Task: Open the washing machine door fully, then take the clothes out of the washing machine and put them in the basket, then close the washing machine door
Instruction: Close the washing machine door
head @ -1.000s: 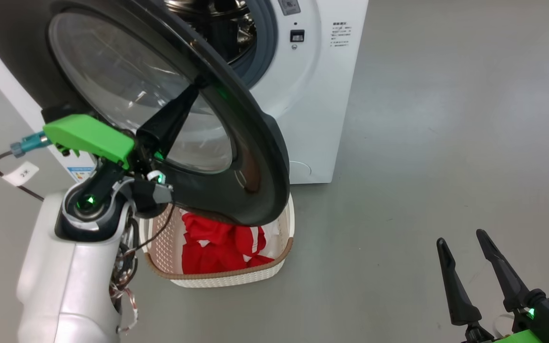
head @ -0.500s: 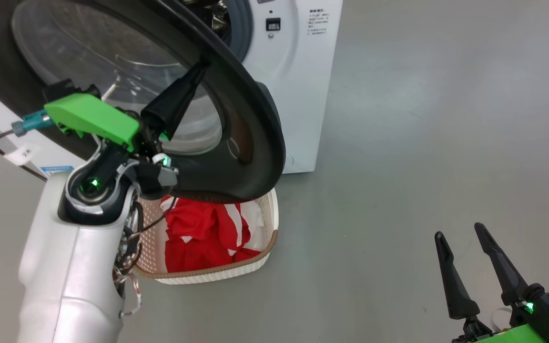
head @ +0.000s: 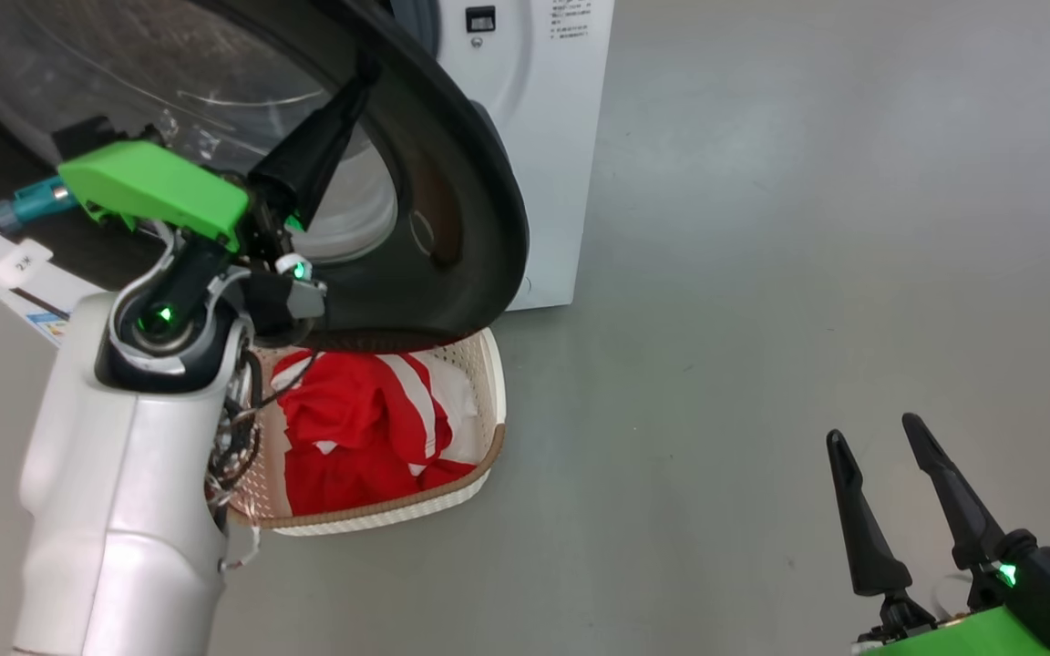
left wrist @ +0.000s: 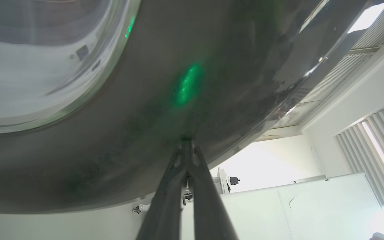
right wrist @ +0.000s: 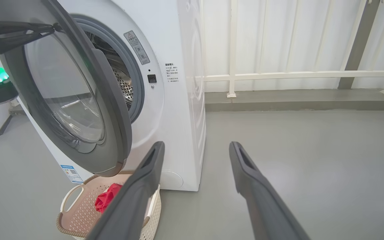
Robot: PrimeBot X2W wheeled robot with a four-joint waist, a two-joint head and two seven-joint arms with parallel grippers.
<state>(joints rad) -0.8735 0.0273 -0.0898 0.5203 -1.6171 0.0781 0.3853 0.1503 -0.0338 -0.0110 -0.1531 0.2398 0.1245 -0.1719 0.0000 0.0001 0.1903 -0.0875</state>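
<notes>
The washing machine door (head: pixel 452 182) stands partly open above the basket (head: pixel 492 428), its black rim (left wrist: pixel 185 76) around clear glass. My left gripper (head: pixel 365 66) is shut, and its fingertips (left wrist: pixel 186 143) press against the rim with nothing between them. Red and white clothes (head: pixel 352 428) lie in the basket. My right gripper (head: pixel 871 430) hangs open and empty at the lower right, far from the white washing machine (head: pixel 534 137). The right wrist view shows the door (right wrist: pixel 112 116), the steel drum (right wrist: pixel 123 83), the basket (right wrist: pixel 85 206) and the open right gripper (right wrist: pixel 196 145).
Grey floor (head: pixel 762 273) spreads to the right of the machine and the basket. A white railing (right wrist: pixel 295 75) and a low kerb run behind the machine. My left forearm (head: pixel 115 501) stands close beside the basket's left side.
The head camera has shifted, sliding the scene left and up. My left gripper stays on the door rim, and the door seems a little nearer the machine front. The right gripper is unchanged.
</notes>
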